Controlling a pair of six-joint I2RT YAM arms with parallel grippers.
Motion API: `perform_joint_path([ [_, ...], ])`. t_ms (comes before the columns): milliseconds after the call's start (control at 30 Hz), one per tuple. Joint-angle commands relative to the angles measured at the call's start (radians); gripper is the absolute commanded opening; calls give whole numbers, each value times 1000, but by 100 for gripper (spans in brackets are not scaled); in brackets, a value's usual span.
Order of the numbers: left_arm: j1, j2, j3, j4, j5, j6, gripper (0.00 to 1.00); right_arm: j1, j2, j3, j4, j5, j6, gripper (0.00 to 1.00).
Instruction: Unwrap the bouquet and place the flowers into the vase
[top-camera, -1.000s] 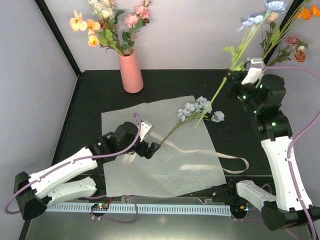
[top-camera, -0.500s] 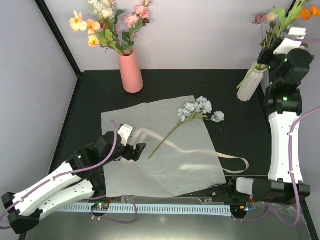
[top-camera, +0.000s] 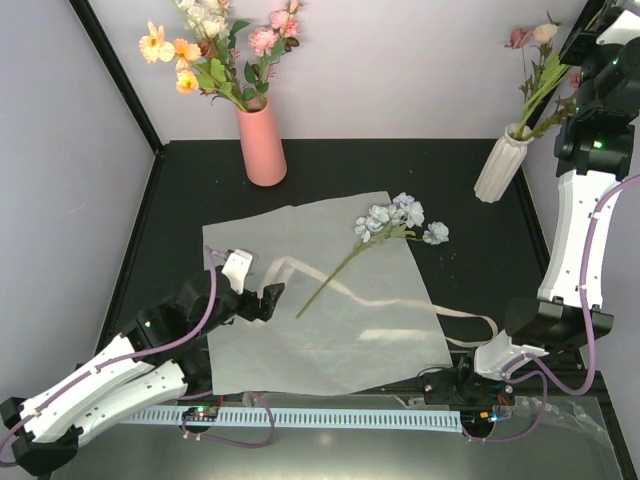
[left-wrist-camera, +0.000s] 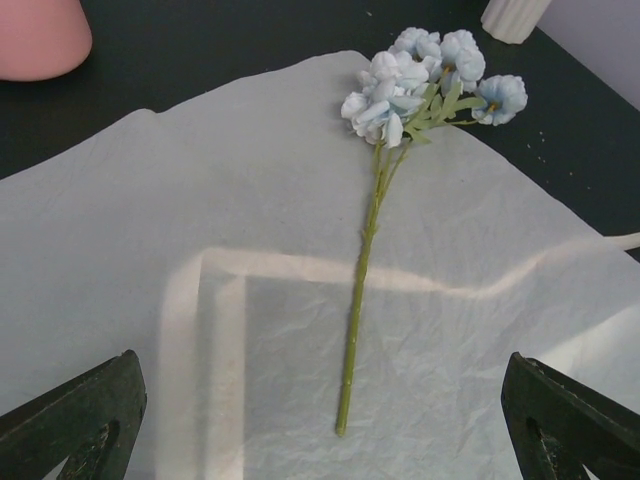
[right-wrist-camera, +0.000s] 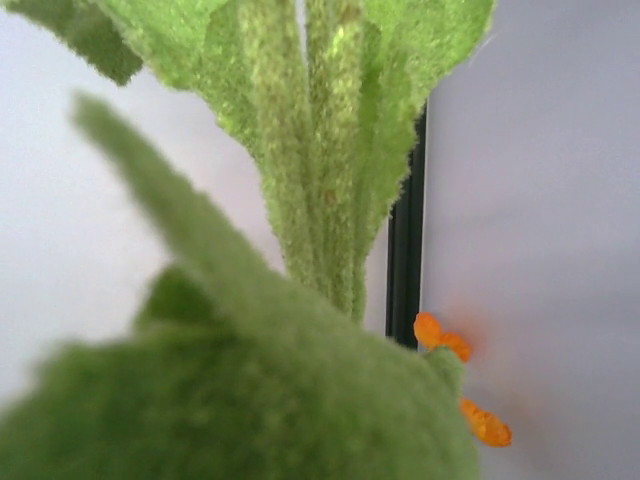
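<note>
The right end effector (top-camera: 585, 38), gripping the flowers (top-camera: 540, 75), has just set their stems into the vase (top-camera: 497, 165), while the open left end effector (top-camera: 265, 300) faces the remaining blue sprig (top-camera: 395, 220).

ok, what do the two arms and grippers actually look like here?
Matching pair: left arm and right arm have white link shells, black joint housings, a lavender cable along each; green lights on the right's joints. The left gripper has dark wedge fingers.
</note>
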Motion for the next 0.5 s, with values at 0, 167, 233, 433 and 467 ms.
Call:
perform_joint_path([
  [0,-5,21,6,6,-22,-18,99,-24,35,52,9,20,-11,1],
  [167,-5,31,9,5,-18,-15,99,-47,70,20,19,5,20,1],
  [233,-6,31,9,4,-18,-18,99,-53,87,7,23,2,29,1],
  [433,-5,34,9,4,-20,-20,99,-62,130,-28,27,-11,30,1],
  [467,-5,36,10,3,-20,-21,99,-62,134,-39,31,-13,36,1],
])
